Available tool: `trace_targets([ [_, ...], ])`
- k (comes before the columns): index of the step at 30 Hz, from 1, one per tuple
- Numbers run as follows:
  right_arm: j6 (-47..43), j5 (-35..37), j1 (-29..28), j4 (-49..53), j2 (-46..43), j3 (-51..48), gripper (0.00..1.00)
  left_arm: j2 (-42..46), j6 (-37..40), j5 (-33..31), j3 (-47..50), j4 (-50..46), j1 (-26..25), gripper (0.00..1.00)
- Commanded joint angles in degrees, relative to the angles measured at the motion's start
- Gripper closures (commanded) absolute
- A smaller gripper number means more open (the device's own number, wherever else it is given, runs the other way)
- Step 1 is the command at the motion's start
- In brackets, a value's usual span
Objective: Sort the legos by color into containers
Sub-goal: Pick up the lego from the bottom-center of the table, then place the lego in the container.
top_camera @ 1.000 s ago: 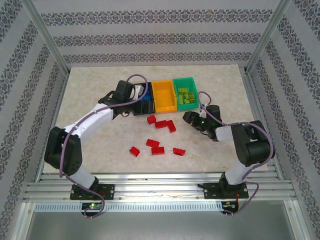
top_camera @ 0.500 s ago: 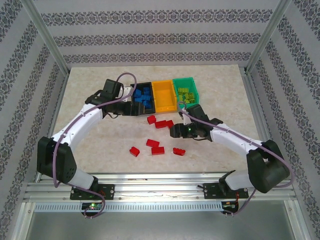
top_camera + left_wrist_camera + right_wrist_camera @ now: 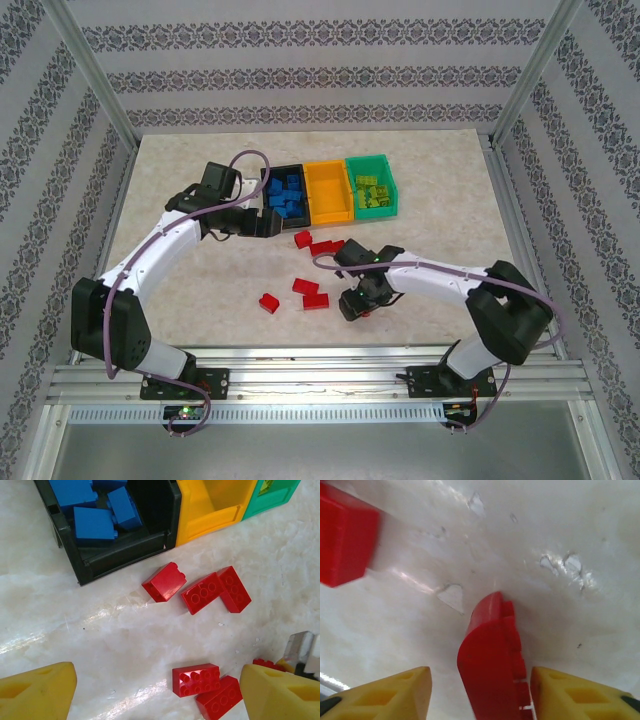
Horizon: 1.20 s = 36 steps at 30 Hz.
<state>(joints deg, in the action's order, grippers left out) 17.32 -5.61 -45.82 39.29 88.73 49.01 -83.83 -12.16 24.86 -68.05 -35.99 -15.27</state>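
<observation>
Right wrist view: right jaws got swung from the green bin onto a red brick, straddling it unclenched; left jaws open. Orange bin next, probably.

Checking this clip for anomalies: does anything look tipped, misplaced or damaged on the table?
Nothing looks damaged or missorted. One small oddity: the red brick between the fingers of the right gripper stands on edge with its studs facing sideways, unlike the flat red brick lying studs-up nearby.

The pale marbled table carries three joined containers and scattered red legos near them.
</observation>
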Motion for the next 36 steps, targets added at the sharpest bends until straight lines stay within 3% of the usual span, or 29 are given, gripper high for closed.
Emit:
trace_targets([
  [1,-1.1,3.4,-0.9,1.7,2.3,1.1,0.60,0.6,0.8,1.0,0.4,-0.1,0.6,0.15],
  [4,-0.9,2.7,-0.9,0.5,2.7,1.3,0.76,0.4,1.2,0.8,0.1,-0.5,0.6,0.15],
  [10,-0.1,-1.0,1.5,-5.1,0.3,4.2,0.80,0.3,1.1,0.6,0.3,-0.3,0.7,0.15],
  [15,2.1,-7.1,8.4,-17.1,1.7,10.1,0.80,-0.9,2.7,-2.5,-0.8,-2.4,0.7,0.15],
  [20,7.4,-14.0,16.9,-24.3,11.6,23.5,0.78,-1.9,2.8,-2.2,-1.5,-3.9,0.7,0.15],
  [25,6.2,-11.6,19.2,-21.4,21.8,39.2,0.72,-1.3,3.0,-3.0,-1.3,-3.7,0.8,0.15],
  [28,4.7,-10.4,20.3,-18.0,26.6,46.2,0.62,-1.3,3.1,-3.4,-1.3,-3.8,0.7,0.15],
  [31,5.4,-12.0,21.1,-18.3,27.4,47.1,0.53,-1.1,3.3,-3.8,-1.5,-4.1,0.7,0.15],
  [36,4.3,-13.0,19.8,-20.7,23.2,40.6,0.51,-0.5,3.9,-4.8,-1.5,-4.3,0.7,0.15],
])
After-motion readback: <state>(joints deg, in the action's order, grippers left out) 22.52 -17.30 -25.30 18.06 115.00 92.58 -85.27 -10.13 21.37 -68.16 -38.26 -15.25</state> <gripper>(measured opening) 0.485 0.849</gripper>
